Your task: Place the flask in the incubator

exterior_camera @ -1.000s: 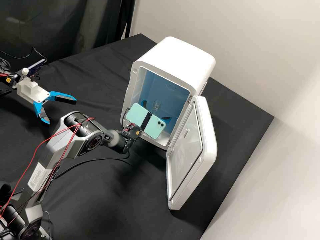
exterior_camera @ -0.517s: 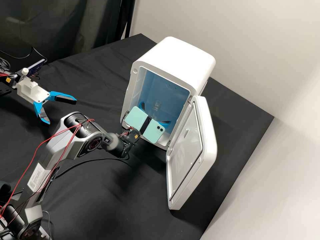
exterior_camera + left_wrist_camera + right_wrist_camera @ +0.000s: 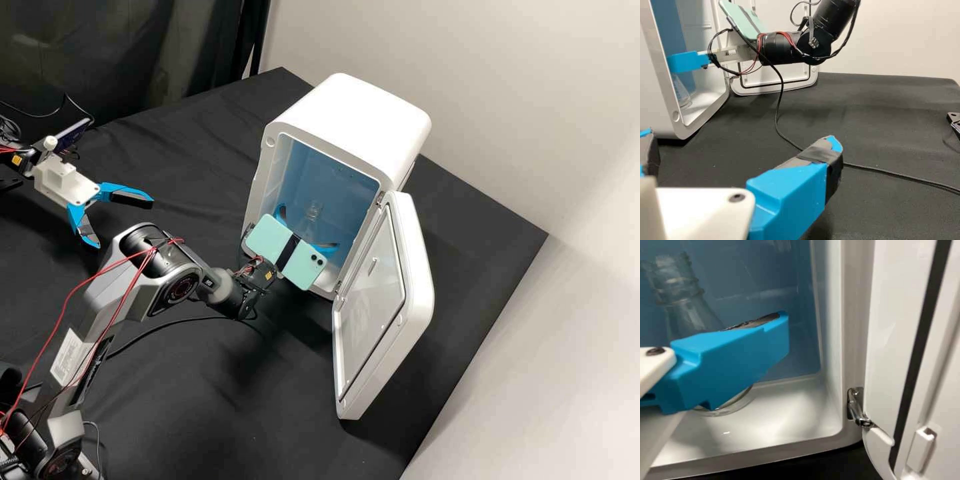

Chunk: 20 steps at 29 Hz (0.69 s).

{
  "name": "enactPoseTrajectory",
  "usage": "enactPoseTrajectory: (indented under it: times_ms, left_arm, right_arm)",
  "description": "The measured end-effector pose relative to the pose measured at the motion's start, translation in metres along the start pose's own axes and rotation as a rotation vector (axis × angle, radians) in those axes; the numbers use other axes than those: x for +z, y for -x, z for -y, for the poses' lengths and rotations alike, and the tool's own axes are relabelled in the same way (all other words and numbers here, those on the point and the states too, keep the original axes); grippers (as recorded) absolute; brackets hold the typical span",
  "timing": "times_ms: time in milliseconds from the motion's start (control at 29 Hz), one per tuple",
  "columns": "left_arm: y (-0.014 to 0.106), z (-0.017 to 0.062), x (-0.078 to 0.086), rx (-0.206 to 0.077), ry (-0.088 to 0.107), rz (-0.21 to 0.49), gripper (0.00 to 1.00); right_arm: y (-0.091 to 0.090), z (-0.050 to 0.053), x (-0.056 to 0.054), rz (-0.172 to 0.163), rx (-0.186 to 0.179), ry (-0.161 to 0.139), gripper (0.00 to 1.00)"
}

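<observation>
The white incubator [image 3: 360, 120] stands on the black bench with its door [image 3: 383, 300] swung open to the right. A clear glass flask [image 3: 311, 213] stands upright on its floor. My right gripper [image 3: 307, 228] is inside the opening, open, with a blue finger on each side of the flask. In the right wrist view the flask [image 3: 685, 305] rests behind one blue finger [image 3: 730, 362]. The left wrist view looks across at the incubator [image 3: 677, 117]. My left gripper [image 3: 121, 220] hangs open over the bench at far left, holding nothing.
A mint phone [image 3: 287, 253] sits on the right wrist, just outside the incubator opening. A black cable [image 3: 790, 145] trails across the bench behind that arm. The door hinge [image 3: 856, 410] lies close to the right gripper. Bare black bench stretches in front of the incubator.
The right arm has drawn back and slightly down from the incubator, while the flask stays in place on the floor inside. The left arm has not moved.
</observation>
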Motion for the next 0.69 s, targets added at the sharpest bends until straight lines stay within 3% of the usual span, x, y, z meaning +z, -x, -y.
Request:
enactPoseTrajectory:
  times_ms: [172,379,689]
  left_arm:
    - [0.000,0.0000,0.000,0.000,0.000,0.000,1.00]
    - [0.000,0.0000,0.000,0.000,0.000,0.000,1.00]
    - [0.000,0.0001,0.000,0.000,0.000,0.001,1.00]
  right_arm:
    - [0.004,0.000,0.001,-0.007,0.005,-0.002,1.00]
    - [0.015,0.001,-0.001,-0.010,-0.018,0.012,1.00]
    - [0.030,0.002,-0.001,-0.029,-0.006,0.001,1.00]
